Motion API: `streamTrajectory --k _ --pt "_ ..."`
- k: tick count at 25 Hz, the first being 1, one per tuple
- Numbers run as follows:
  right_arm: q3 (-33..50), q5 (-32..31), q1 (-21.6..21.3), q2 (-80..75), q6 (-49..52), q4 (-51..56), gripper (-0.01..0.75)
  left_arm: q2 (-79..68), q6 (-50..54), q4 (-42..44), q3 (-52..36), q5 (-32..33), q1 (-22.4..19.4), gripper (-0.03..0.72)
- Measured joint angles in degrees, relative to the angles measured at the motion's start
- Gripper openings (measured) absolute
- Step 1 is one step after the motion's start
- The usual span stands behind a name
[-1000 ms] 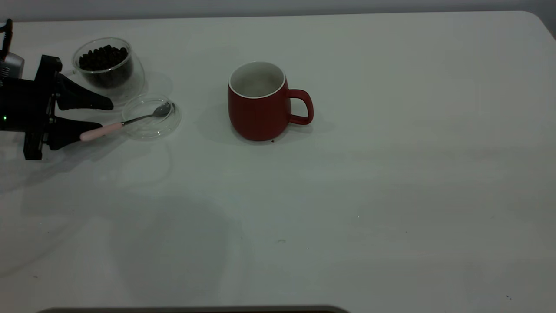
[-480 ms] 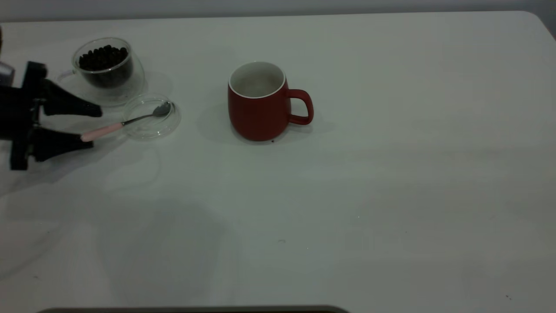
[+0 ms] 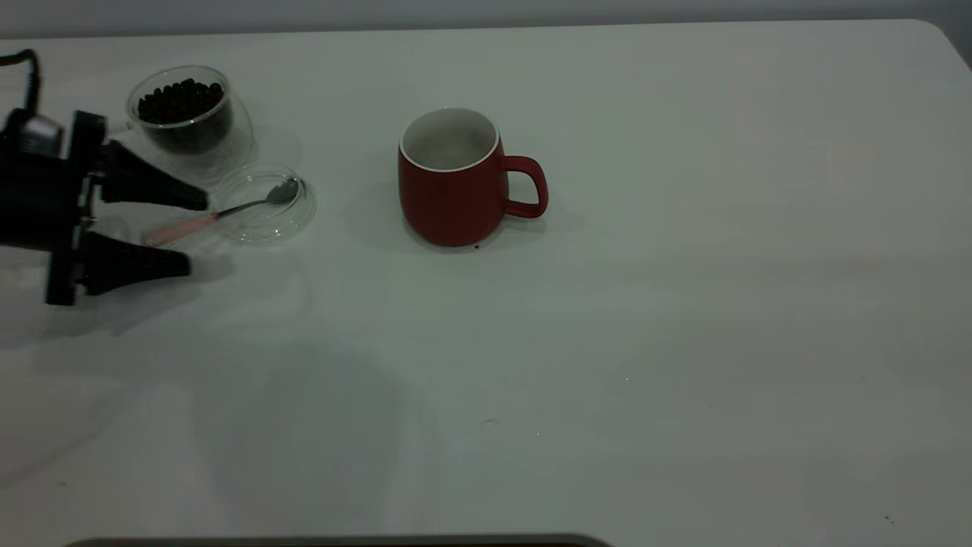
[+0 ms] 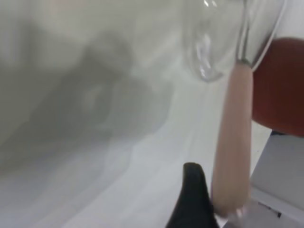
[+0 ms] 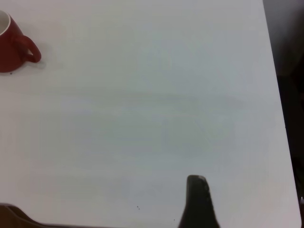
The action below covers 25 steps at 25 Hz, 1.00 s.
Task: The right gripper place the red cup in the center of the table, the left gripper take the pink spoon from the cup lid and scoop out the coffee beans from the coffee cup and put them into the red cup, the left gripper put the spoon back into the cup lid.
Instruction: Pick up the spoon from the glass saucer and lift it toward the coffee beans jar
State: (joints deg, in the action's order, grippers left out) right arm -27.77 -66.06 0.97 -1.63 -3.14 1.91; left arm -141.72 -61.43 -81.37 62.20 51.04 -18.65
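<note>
Two cups stand on the surface in my exterior view: the red cup upright near the middle, its handle toward the right edge, and the coffee cup close to the far left corner, with the coffee beans heaped inside it. Just beside the coffee cup, on the side nearer the front edge, lies the cup lid. I see the pink spoon with its metal bowl resting in the lid and its pale handle reaching out over the rim toward the left edge. My left pincer is at the left edge with its two black fingers spread wide; one fingertip sits on the far side of the handle and the other on the near side, neither pressing on it. On my left wrist view the handle runs just beside one black fingertip, with the lid's glass and a red patch of the cup beyond. Of my right pincer I see only one finger on its wrist view, over bare surface toward the right edge, well apart from the red cup, so I cannot tell whether it is open or closed
</note>
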Motion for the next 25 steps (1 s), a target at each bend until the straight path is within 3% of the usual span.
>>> streamTrajectory --k 5,12,25 --pt "0.00 0.00 0.00 0.00 0.00 0.00 0.588 0.00 -0.63 -3.09 0.00 -1.33 2.93 0.655" --pt "0.00 0.00 0.00 0.00 0.00 0.00 0.588 0.00 -3.78 -7.62 0.00 -2.67 2.99 0.650" --pt "0.00 0.00 0.00 0.00 0.00 0.00 0.588 0.00 -7.10 -9.01 0.00 -3.08 -1.52 0.635"
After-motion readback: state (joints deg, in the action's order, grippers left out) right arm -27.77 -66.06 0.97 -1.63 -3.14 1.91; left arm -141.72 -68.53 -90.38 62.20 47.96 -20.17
